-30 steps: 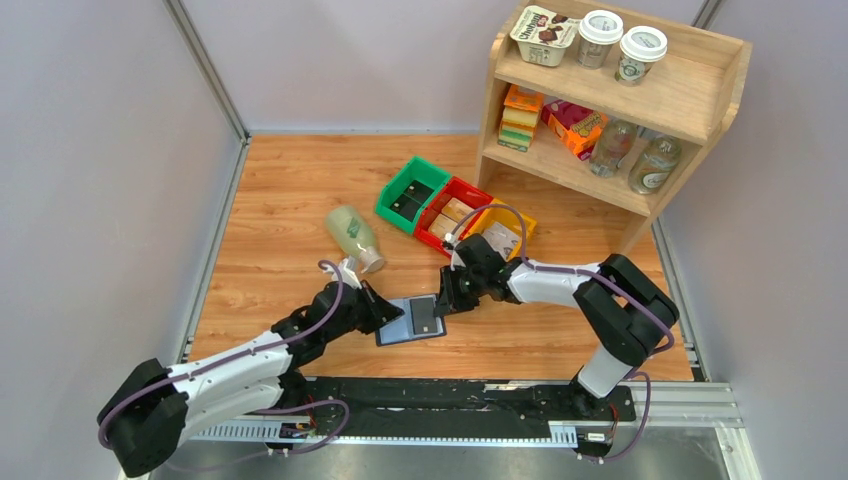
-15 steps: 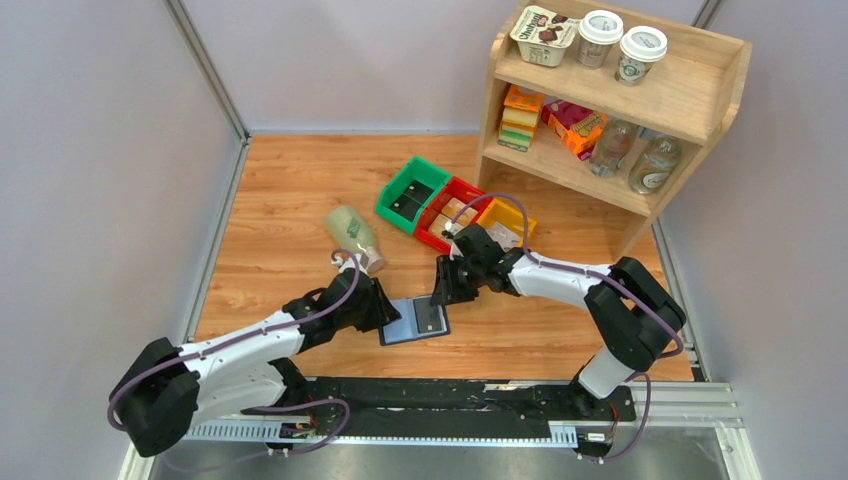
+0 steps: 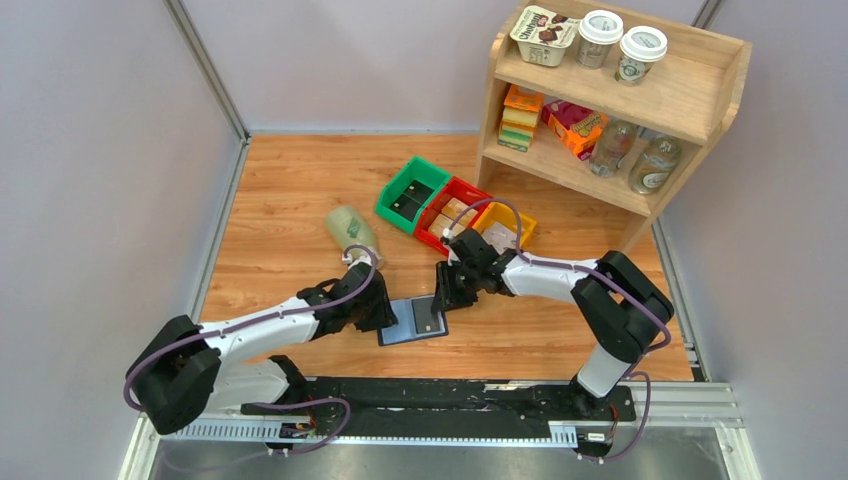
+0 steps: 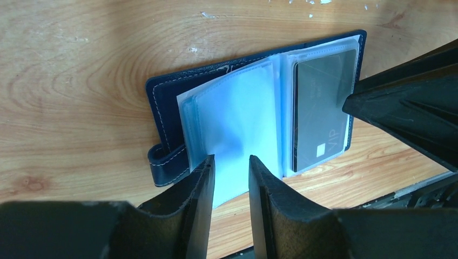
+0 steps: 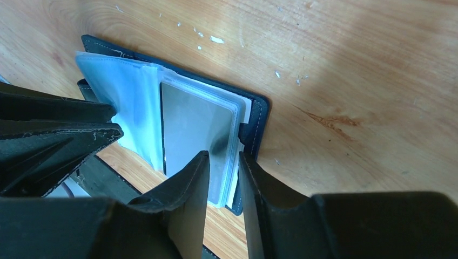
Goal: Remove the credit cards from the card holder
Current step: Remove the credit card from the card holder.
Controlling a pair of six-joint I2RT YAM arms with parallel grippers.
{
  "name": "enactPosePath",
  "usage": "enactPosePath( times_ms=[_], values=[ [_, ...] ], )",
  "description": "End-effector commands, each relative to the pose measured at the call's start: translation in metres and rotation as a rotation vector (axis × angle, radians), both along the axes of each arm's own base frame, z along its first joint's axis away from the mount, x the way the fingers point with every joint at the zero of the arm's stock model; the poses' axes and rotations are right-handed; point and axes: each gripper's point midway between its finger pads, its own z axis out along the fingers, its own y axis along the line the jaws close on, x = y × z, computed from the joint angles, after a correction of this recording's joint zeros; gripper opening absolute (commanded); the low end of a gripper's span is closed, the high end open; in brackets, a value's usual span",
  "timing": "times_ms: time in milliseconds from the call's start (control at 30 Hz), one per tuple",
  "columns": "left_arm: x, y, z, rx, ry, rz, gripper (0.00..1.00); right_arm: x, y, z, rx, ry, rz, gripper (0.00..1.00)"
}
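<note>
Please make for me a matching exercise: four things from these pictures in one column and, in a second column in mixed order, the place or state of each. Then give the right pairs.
1. card holder
2. credit card
3. pale bottle
4. green bin

a. lying on its side
b. spread open, sleeves facing up
c. beside the red bin
d. inside a clear sleeve

Pairs: 1-b, 2-d, 3-a, 4-c

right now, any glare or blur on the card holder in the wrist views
left wrist: sleeves wash out pale blue, the credit card is dark with legible print; right wrist: the card shows a grey sheen, no print readable; top external: card holder sharp but too small for detail
</note>
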Motion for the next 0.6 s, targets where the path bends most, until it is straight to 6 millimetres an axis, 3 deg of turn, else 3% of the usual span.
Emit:
enactPosePath(
  times_ms=[0, 333, 567],
  values=[
    [-0.002, 0.002, -0.003, 0.037, 0.015, -0.029, 0.37, 0.008, 0.013, 0.009, 0.040, -0.024, 0.000, 0.33],
    [-0.003, 0.001, -0.005, 0.032, 0.020, -0.027, 0.32, 0.007, 0.025, 0.028, 0.076, -0.048, 0.032, 0.28],
    [-0.004, 0.000, -0.005, 0.023, 0.020, -0.027, 0.31, 0.004, 0.028, 0.026, 0.058, -0.048, 0.050, 0.24]
  ],
)
